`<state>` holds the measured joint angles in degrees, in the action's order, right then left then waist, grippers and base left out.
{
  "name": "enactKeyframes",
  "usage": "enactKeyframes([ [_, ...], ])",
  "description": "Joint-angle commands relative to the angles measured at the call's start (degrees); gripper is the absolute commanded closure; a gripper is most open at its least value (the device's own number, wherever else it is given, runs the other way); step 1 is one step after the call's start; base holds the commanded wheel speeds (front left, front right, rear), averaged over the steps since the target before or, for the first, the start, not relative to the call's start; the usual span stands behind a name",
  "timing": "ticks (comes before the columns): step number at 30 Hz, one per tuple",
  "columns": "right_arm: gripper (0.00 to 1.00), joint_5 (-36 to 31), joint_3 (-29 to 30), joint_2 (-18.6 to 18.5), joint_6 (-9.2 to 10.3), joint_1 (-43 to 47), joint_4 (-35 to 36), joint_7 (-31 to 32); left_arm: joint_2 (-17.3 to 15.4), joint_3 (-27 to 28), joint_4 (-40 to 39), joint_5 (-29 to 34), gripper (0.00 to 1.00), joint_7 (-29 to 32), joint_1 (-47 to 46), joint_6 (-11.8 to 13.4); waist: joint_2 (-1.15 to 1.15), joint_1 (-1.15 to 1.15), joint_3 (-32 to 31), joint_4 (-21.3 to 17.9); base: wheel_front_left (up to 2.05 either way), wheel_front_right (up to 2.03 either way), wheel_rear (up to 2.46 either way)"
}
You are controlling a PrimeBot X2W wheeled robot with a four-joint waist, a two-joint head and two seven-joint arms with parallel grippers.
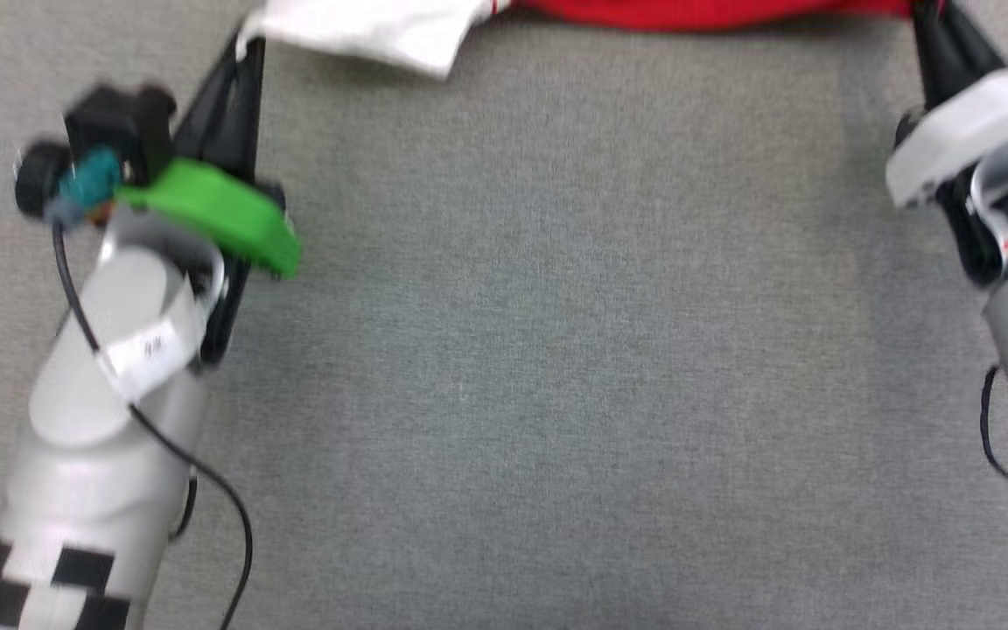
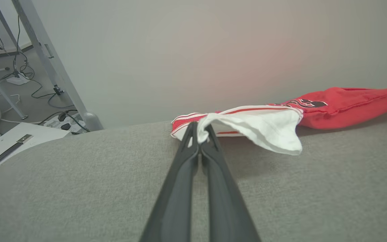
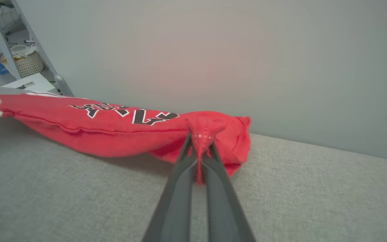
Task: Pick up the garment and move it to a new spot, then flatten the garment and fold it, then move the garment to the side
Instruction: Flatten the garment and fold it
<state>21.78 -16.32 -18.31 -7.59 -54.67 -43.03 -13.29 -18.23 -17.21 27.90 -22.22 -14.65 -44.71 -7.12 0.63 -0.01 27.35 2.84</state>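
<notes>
1. Head view. Stretched along the far edge of the grey cloth-covered desk (image 1: pixel 556 350): a red jersey T-shirt (image 1: pixel 705 10) with white short sleeves and black lettering. One white sleeve (image 1: pixel 364 31) toward the far left corner, red body running right. Pinched at the sleeve end by the left gripper (image 1: pixel 246 52) and at the red end by the right gripper (image 1: pixel 928 22).

2. Left wrist view. Left gripper (image 2: pixel 198 132) with its two long dark fingers pressed together, clamped on a bunch of the white sleeve (image 2: pixel 267 129) with red-striped trim. Sleeve raised off the desk (image 2: pixel 79 185), a loose flap hanging below. Red body of the T-shirt (image 2: pixel 341 104) trailing away to the right, low over the cloth.

3. Right wrist view. Right gripper (image 3: pixel 200 141) closed tight on a tuck of red fabric at the other end. T-shirt (image 3: pixel 113 131) slung between the two grips, print uppermost. Underside touching the desk (image 3: pixel 314 188) or just above it: cannot tell.

4. Judged as the carry to a new spot, shading into the flatten. Next move likely calls for both pinches firm, even tension between them, and a level lowering onto the middle of the desk, with release only once the fabric lies spread.
</notes>
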Motion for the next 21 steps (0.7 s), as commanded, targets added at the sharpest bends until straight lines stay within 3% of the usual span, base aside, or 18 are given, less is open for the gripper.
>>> enactKeyframes([
  [1, 1.0, 2.0, -1.3, -1.1, 0.1, 2.6, 1.2, 0.2, -1.1, 0.4, -0.9, -0.6, 1.0, -0.3, 3.4, -0.1, -0.63, 0.01, -6.3, 0.8, 0.0, 0.0, 0.0],
  [14, 1.0, 16.3, -6.2, -6.0, 0.1, 20.8, 6.3, 6.4, -7.5, -0.8, -12.9, -2.9, 1.0, 6.5, 27.7, 1.9, -0.63, 0.01, -16.3, 1.0, 0.0, 0.0, 0.0],
  [21, 1.0, 25.3, -5.3, -8.1, 0.1, 30.8, 9.5, 11.8, -10.3, -2.9, -22.2, -3.9, 1.0, 10.7, 38.6, 2.1, -0.63, 0.01, -21.4, 1.2, 0.0, 0.0, 0.0],
])
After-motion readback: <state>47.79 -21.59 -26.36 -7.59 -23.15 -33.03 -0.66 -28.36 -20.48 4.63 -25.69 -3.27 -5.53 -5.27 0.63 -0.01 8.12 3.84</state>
